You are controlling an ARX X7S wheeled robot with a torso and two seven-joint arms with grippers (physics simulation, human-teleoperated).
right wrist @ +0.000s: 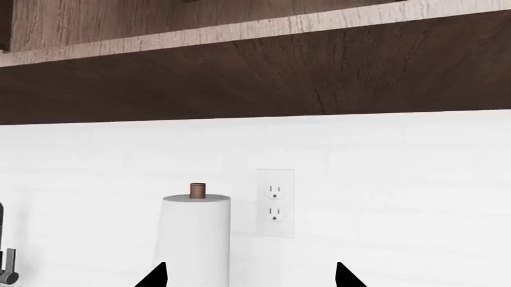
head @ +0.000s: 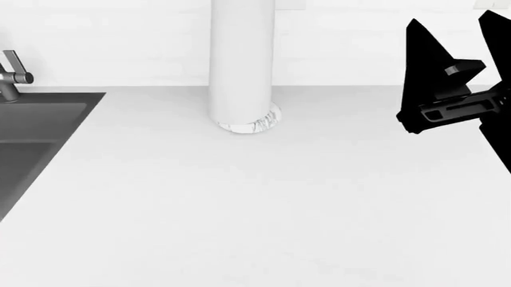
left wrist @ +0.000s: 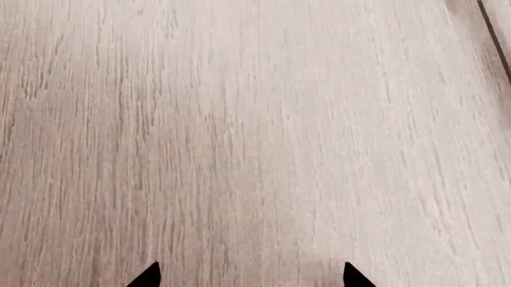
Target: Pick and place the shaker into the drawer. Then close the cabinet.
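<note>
White countertop (head: 264,209) fills most of your head view, bare across its middle. At the back stands a tall paper-towel roll (head: 242,60) on a marbled base, upright, near the white tiled wall (head: 119,42). At far left you have the dark sink (head: 36,128) with a grey tap (head: 12,75) at its rear edge.

Right gripper (head: 455,24): raised at the right edge of your head view, black, fingers pointing up and spread apart, nothing between them. Its wrist camera looks at the wall, the same roll with a brown spindle on top, a power socket (right wrist: 274,202) just beside it, and the underside of a dark wood wall cupboard (right wrist: 255,78).

Left gripper (left wrist: 249,276): only two black fingertips (left wrist: 146,276) show, well apart, nothing between them, facing a pale wood-grain cabinet front.

Shaker and drawer: none of your three views shows them, so their positions cannot be told.
</note>
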